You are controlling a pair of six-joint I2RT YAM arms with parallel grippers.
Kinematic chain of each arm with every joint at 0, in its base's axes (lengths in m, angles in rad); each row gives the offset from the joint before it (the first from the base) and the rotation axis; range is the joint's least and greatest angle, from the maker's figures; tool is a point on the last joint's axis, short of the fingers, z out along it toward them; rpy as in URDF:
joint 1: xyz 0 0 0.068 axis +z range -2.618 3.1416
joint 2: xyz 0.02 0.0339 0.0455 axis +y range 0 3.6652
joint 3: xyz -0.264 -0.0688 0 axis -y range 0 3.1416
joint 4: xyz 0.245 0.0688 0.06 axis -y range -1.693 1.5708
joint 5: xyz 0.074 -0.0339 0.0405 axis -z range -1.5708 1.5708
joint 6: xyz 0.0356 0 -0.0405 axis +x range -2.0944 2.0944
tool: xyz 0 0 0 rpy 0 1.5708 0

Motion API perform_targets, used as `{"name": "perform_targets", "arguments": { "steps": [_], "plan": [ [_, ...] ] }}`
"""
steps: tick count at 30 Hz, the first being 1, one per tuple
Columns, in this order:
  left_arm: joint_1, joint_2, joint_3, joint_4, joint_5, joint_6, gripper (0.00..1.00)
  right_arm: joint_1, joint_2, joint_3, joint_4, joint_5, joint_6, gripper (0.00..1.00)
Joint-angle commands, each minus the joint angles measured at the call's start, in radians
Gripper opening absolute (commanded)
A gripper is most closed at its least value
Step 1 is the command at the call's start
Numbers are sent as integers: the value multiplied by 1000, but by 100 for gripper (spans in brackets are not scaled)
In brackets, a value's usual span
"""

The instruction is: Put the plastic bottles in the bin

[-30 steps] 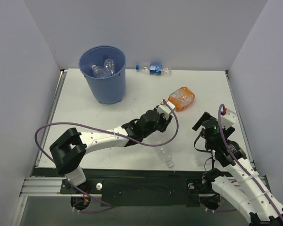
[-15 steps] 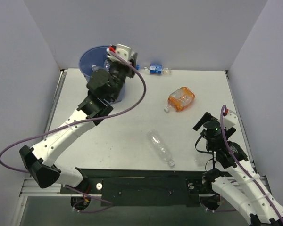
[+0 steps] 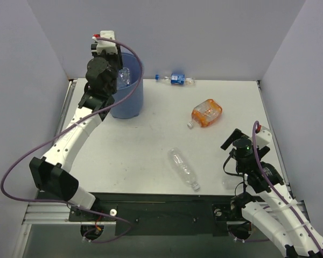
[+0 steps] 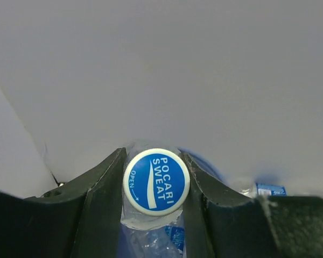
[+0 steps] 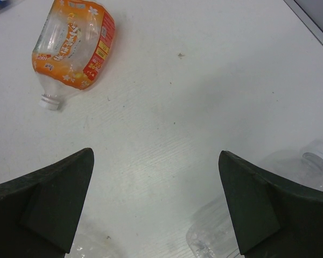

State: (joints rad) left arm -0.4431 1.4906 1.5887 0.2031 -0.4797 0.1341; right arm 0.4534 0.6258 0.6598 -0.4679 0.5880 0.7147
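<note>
Left wrist view shows the left gripper (image 4: 154, 157) closed only partly, on the neck end of a clear bottle (image 4: 156, 181). The round blue cap of this bottle sits between the two dark fingers (image 4: 105, 183) and touches both of them. In the top view, this gripper hangs high over the rear left rim of the bin (image 3: 130, 102), near the back wall. Inside the bin lies another clear bottle (image 3: 124, 75).

The right gripper (image 5: 156, 155) stands wide open above the table (image 5: 204, 80), with nothing between its jaws. A crumpled clear bottle (image 5: 290, 177) lies under its right finger; I cannot tell if they touch.

On the table lie also an orange-labelled bottle (image 3: 206, 112), a slim clear bottle (image 3: 183, 169) near the front edge, and a blue-labelled bottle (image 3: 176, 78) by the back wall.
</note>
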Motion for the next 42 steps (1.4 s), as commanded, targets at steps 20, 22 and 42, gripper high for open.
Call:
{"name": "perform_targets", "arguments": {
  "steps": [20,22,42],
  "plan": [
    [-293,-110,-153,-484,73,-286,93,7,38,4,15,13,3,95],
    [-362,-118,-212,-527,99,-321,94,7,44,4,21,9,3,95],
    [-470,138,-395,-613,437,-1136,96,7,40,-19,32,-5,2,95]
  ]
}}
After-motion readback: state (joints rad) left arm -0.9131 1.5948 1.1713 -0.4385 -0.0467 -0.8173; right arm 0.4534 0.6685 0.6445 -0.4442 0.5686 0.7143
